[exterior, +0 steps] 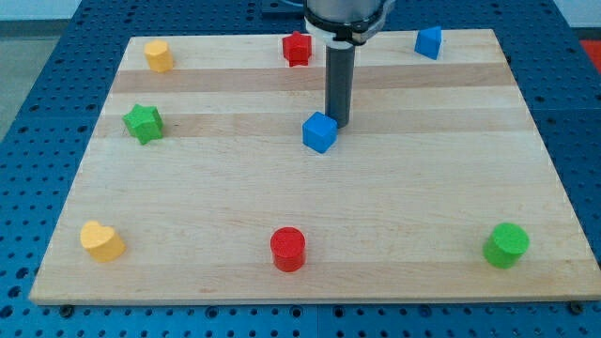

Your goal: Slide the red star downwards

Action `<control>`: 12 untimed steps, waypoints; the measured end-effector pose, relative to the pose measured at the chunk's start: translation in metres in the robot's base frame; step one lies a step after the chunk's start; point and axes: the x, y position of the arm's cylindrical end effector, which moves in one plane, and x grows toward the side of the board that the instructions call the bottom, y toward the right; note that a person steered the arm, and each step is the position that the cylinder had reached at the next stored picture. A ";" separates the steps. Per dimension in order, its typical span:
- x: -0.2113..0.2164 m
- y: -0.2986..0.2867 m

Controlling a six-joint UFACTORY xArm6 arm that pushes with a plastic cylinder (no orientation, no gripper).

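Rod upright, my tip [338, 126] on board.

Lab or robotics test bench. Wooden board [310, 216] as counter, lying on blue perforated metal plate [38, 160] with regular grid of mounting holes; small coloured toy blocks [288, 249] spread out; industrial arm's rod [339, 84] above.

**Our arm: a dark rod under a rounded collar**

Little of our body shows. At the view's top edge sits the lower part of our wrist — a rounded housing, pale grey above, ringed below by a black collar with a slightly glossy rim. From that collar hangs our rod: a plain cylinder, dark charcoal, smooth and matte, with a faint lighter sheen down one side. It ends in my tip [339, 125] — flat-cut, the same dark colour.
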 end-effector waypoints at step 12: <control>-0.150 -0.063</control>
